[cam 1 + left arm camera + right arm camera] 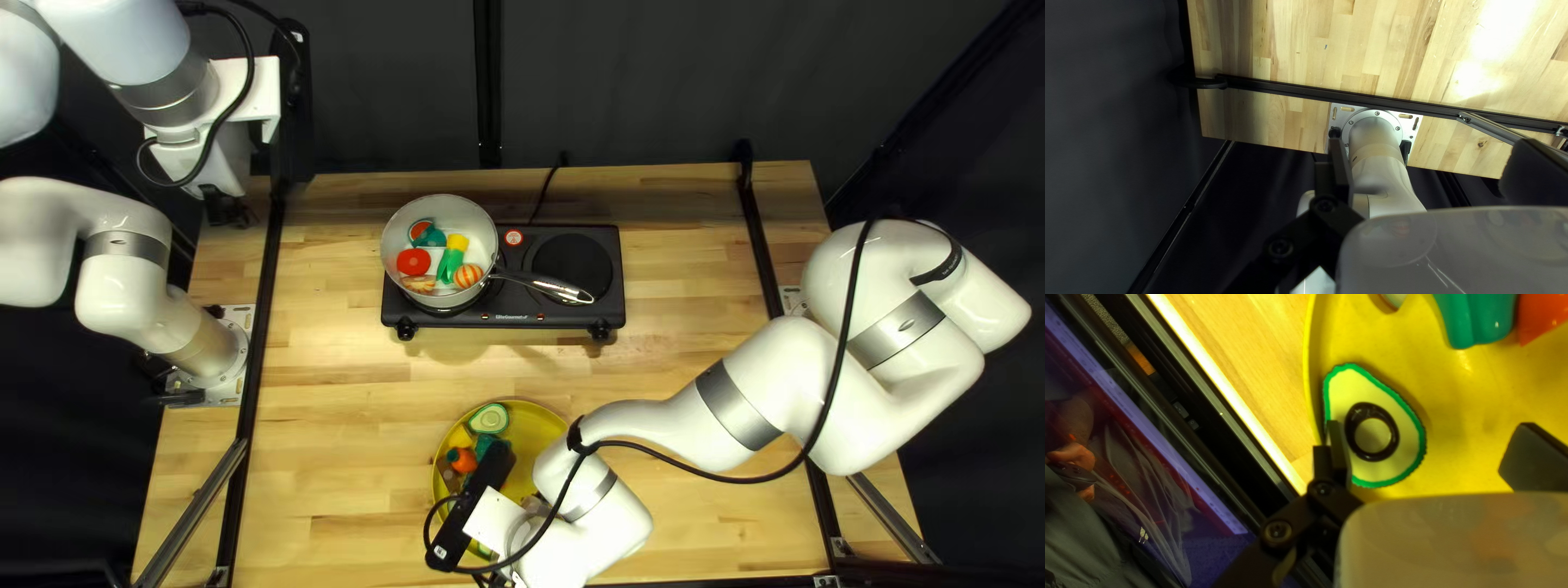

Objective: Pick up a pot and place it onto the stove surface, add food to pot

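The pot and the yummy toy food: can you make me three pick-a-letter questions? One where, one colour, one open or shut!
1. Where is the pot compared with the stove?
A. Under it
B. Beside it
C. On it

2. What colour is the round plate?
A. Blue
B. Yellow
C. Pink

3. How is the right hand?
A. Open
B. Pinched shut
C. Shut on a banana

1: C, the pot stands on the stove in the top left view.
2: B, the plate looks yellow in the right wrist view.
3: A, its two fingers stand wide apart.
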Robot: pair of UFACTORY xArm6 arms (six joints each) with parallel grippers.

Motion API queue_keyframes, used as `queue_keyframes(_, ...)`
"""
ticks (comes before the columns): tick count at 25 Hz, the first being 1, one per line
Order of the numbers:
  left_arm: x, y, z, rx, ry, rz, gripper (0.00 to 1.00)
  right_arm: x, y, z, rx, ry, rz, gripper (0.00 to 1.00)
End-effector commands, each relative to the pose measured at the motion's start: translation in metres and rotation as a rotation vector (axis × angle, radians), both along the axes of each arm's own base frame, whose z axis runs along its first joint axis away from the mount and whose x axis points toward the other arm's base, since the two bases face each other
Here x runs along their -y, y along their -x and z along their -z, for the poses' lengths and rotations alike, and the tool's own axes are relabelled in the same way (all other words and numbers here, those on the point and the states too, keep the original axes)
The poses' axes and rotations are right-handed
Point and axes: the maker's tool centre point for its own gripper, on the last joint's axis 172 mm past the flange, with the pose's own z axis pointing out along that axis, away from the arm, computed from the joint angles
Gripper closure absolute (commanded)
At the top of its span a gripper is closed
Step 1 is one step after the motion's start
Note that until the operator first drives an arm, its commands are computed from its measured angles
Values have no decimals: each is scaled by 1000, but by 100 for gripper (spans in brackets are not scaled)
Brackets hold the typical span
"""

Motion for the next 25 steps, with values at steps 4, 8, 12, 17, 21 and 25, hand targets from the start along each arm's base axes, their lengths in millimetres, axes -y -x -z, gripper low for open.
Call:
queue_keyframes(4,0,0,0,0,0,0,0,10,2,-1,-5,15,16,0)
queue_keyframes(8,0,0,0,0,0,0,0,15,2,0,-4,22,21,0)
queue_keyframes(12,0,0,0,0,0,0,0,24,2,-4,-1,32,32,0)
queue_keyframes(17,0,0,0,0,0,0,0,39,3,-10,1,43,56,0)
queue_keyframes(21,0,0,0,0,0,0,0,47,1,-7,-1,48,68,0)
queue_keyframes(25,0,0,0,0,0,0,0,29,3,-16,18,37,61,0)
